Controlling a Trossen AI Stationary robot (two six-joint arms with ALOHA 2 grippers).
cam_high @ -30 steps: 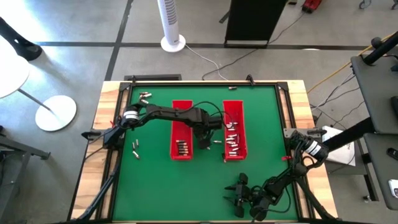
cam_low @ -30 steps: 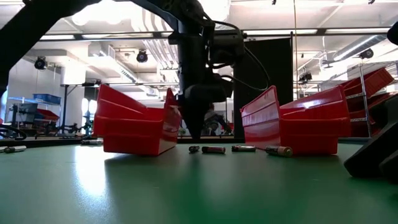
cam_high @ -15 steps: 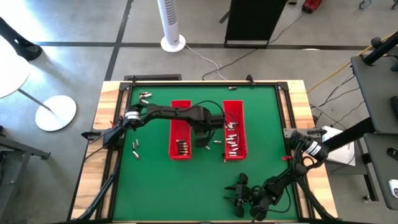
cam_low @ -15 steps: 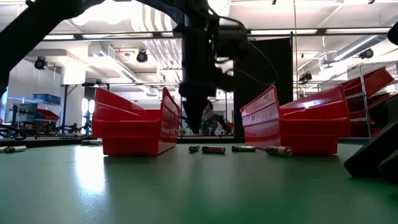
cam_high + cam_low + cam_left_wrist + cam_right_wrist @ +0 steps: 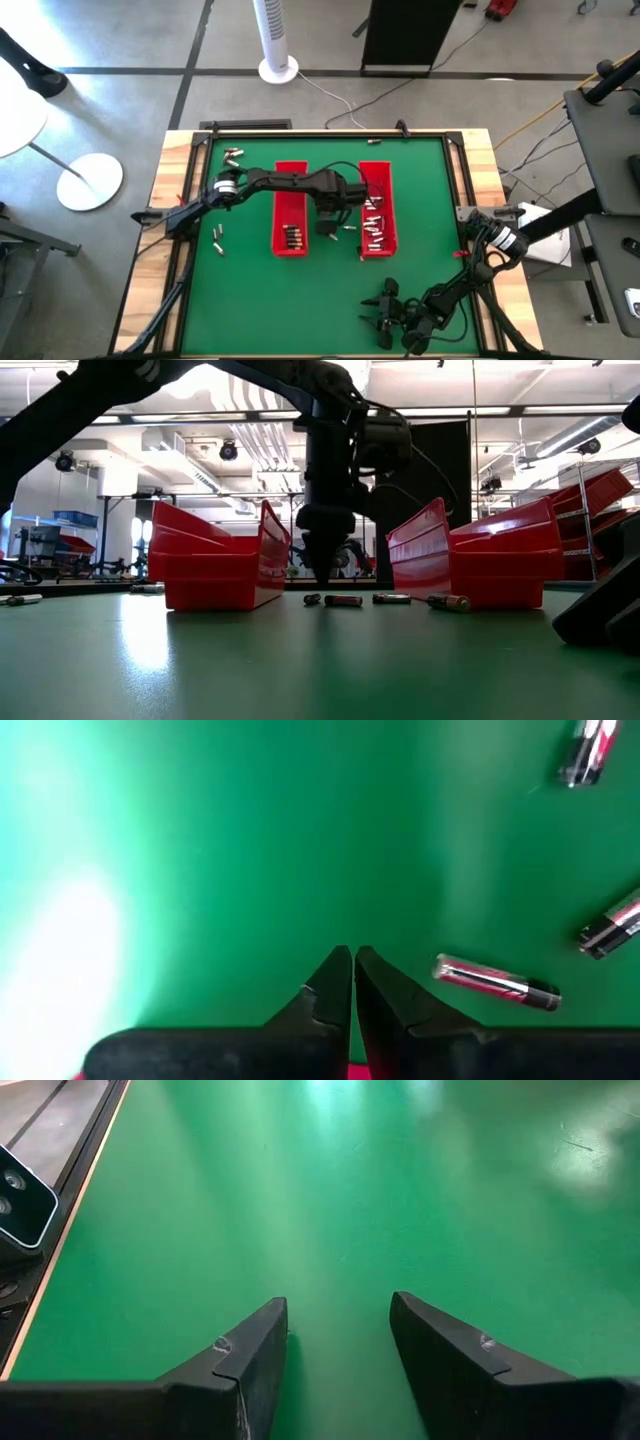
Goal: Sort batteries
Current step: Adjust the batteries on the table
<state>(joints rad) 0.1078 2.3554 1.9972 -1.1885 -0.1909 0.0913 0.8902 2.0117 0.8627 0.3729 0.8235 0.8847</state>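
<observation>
We see the left end effector pinched closed, empty, above the desk. Loose batteries lie flat beside it, axes varied; right end effector gapes, empty

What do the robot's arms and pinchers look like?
Both arms are dark, nearly black, built from jointed segments with thin black cables looping along them. The left arm has a pale ring near its shoulder end. The left gripper has two black fingers that taper to thin points. The right gripper has two black wedge-shaped fingers with flat inner faces. The right arm also shows a pale band.
</observation>
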